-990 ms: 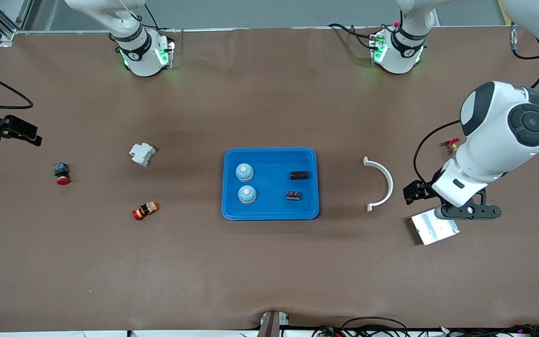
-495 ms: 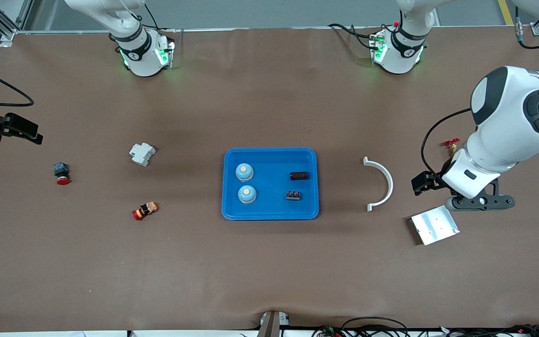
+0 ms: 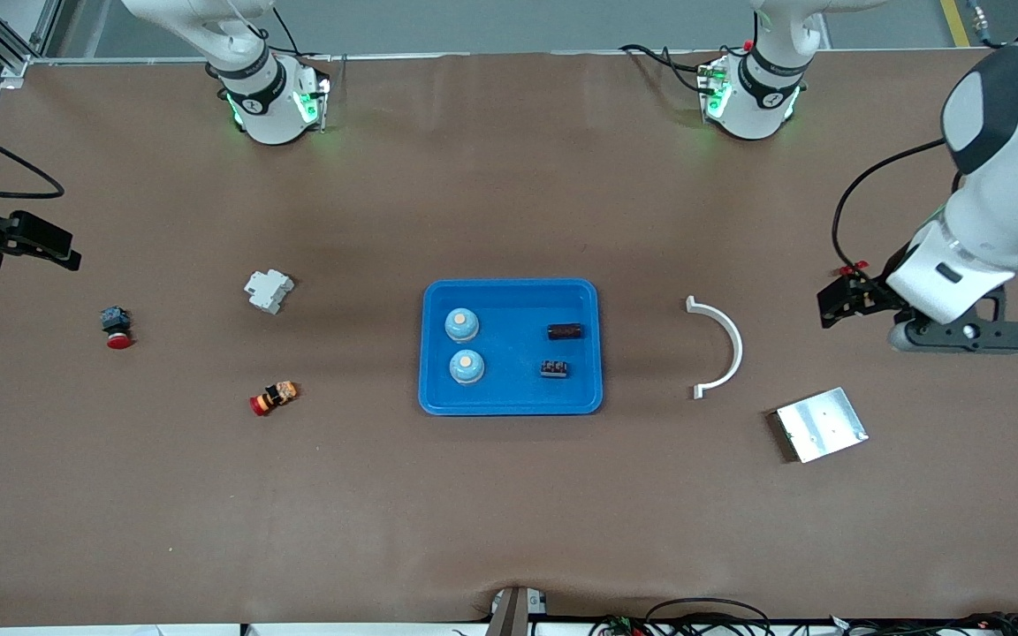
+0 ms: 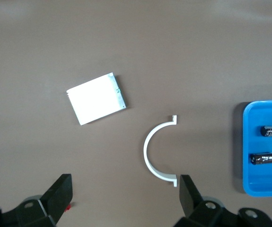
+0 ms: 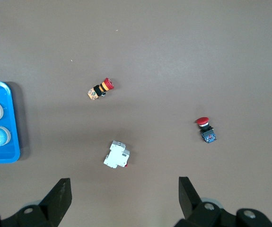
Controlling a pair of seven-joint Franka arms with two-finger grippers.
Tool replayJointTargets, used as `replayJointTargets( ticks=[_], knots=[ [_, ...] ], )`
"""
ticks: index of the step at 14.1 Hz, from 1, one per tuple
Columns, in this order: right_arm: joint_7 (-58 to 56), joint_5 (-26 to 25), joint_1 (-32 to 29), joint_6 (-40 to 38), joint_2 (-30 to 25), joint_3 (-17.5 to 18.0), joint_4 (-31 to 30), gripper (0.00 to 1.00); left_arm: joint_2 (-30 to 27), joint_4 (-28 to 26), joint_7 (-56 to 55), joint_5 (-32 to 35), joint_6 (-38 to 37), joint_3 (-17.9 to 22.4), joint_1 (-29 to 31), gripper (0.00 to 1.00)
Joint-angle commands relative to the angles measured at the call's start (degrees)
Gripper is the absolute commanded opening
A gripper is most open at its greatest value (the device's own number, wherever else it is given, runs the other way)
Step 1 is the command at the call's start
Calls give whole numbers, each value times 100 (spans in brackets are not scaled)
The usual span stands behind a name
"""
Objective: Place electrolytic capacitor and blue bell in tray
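On the table, middle: tray [image 3: 511, 402], bright blue, shallow, with a raised rim.
Tray, end toward the right arm: two blue bells [image 3: 462, 324] and [image 3: 467, 367], both upright, side by side, apart from each other.
Tray, end toward the left arm: capacitor [image 3: 565, 331], a dark cylinder lying on its side; a small dark ribbed part [image 3: 553, 368] lies just nearer the front camera.
Task status: judged from this layout, both named parts already sit inside the rim; nothing seems left to carry.
Left gripper [image 3: 964, 336]: fingers spread wide, nothing between them; it hangs over bare table near the left arm's end, well apart from the tray.
Right gripper [image 5: 124, 201]: fingers wide, nothing held; over the table at the right arm's end, this arm waiting.
Left wrist view: white half-ring [image 4: 153, 153] and silver plate [image 4: 97, 98] on the table between the gripper and the tray.
Step in hand: probably clearing away; doing it well means staying high, jaws wide, passing over the half-ring and plate without brushing them, and leaving the tray untouched.
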Motion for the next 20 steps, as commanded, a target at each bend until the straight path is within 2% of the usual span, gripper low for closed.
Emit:
replayJointTargets(
  ticks=[1,7,13,20],
  knots=[
    [58,9,48,50,-155,-33,-155,100,-213,-93,115,-123,-269,120,-181,100],
    [58,-44,39,94,-146,-33,-129,100,-372,-85,106,-263,-471,243,-418,100],
    [32,-35,4,77,-137,-33,-111,100,-372,-93,273,-272,-472,559,-691,100],
    [-21,18,-110,129,-128,-41,-103,100,-311,-85,133,-264,-411,401,-708,100]
  ],
)
